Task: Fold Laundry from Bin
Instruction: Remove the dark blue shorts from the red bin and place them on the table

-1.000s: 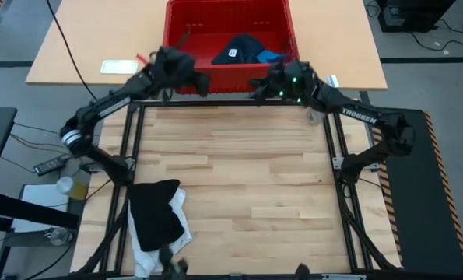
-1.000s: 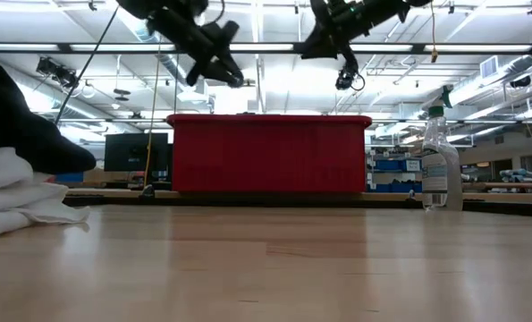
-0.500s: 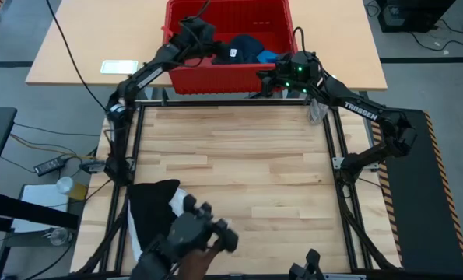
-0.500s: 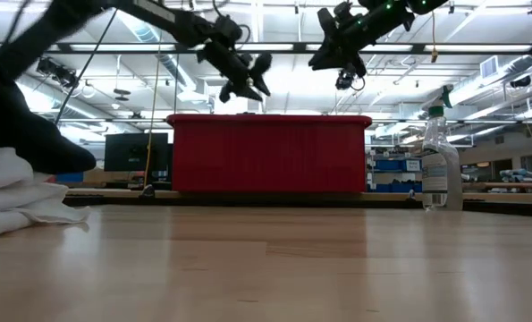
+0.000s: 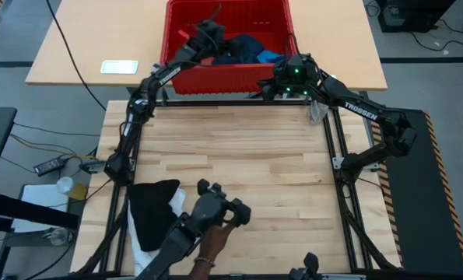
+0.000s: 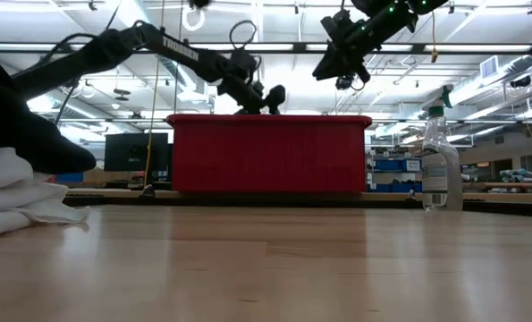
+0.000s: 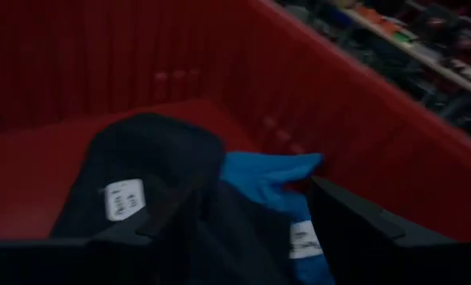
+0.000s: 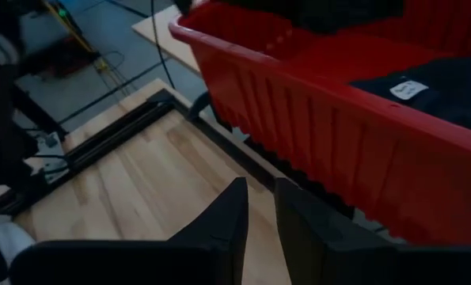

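A pale wooden butcher-block table (image 5: 239,155) fills the work area, its middle left bare, presumably as the folding surface. At its far edge stands the large red rectangular plastic bin (image 5: 177,66) with ribbed sides, close enough for both arms to reach over its rim.

At the near left corner lies a black cloth garment (image 5: 153,210) draped over a large white cloth garment (image 5: 147,253); both look bunched rather than squared off, so folding seems unfinished. A person's hand (image 5: 208,247) reaches in beside that pile, under a dark device; its purpose cannot be told.

Inside the bin, a dark navy garment with a white tag (image 7: 140,174) rests against a small bright blue garment (image 7: 267,178), touching it, on the bin's right half.

The left gripper (image 5: 209,35) hangs over the bin above the navy garment, its fingers (image 7: 354,214) partly open and closed on nothing, a stance that suits a downward grab at the cloth.

The right gripper (image 8: 257,210) waits outside the bin's near wall, over the table's far right edge, fingers nearly together with a narrow gap and empty, likely keeping clear.

A clear plastic spray bottle (image 6: 442,165) stands just right of the bin.
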You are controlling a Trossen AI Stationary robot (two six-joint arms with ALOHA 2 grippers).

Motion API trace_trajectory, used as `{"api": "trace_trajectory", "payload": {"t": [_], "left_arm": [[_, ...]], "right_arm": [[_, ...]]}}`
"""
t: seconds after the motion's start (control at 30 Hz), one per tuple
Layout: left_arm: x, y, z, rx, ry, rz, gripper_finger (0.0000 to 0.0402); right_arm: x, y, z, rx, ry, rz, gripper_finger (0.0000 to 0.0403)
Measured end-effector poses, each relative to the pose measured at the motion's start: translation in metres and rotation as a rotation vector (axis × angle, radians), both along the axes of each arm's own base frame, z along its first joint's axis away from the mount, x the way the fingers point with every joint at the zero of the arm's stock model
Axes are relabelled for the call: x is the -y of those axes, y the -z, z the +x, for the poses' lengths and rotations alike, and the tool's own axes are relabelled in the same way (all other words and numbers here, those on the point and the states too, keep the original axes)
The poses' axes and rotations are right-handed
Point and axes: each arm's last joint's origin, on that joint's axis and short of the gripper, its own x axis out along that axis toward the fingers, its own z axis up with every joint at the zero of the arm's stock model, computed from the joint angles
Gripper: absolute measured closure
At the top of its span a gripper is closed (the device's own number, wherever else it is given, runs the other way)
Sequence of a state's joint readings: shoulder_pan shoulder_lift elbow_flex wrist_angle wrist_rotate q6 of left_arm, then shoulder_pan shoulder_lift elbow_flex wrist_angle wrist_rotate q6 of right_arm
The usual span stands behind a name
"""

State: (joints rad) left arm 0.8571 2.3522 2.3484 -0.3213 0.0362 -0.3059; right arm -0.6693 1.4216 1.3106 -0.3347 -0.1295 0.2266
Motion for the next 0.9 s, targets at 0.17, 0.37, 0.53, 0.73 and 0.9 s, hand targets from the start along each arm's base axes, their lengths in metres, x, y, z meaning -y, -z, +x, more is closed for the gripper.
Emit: {"api": "trace_trajectory", "payload": {"t": [0.17, 0.37, 0.53, 0.73, 0.9], "left_arm": [[-0.017, 0.037, 0.001, -0.034, -0.040, -0.064, 0.0166], [-0.031, 0.076, -0.004, -0.047, -0.108, -0.223, 0.0166], [-0.030, 0.092, -0.008, -0.179, -0.084, -0.257, 0.0166], [-0.027, 0.098, -0.010, -0.241, -0.086, -0.286, 0.0166], [-0.028, 0.070, -0.011, -0.061, -0.096, -0.269, 0.0172]], "right_arm": [[-0.001, 0.000, 0.000, 0.008, -0.019, 0.011, 0.0328], [-0.001, 0.000, 0.000, 0.014, -0.021, 0.021, 0.0328], [-0.001, 0.000, 0.000, 0.015, -0.020, 0.024, 0.0328], [-0.001, 0.000, 0.001, 0.019, -0.020, 0.021, 0.0328], [-0.001, 0.000, 0.001, 0.025, -0.015, 0.032, 0.0328]]}}
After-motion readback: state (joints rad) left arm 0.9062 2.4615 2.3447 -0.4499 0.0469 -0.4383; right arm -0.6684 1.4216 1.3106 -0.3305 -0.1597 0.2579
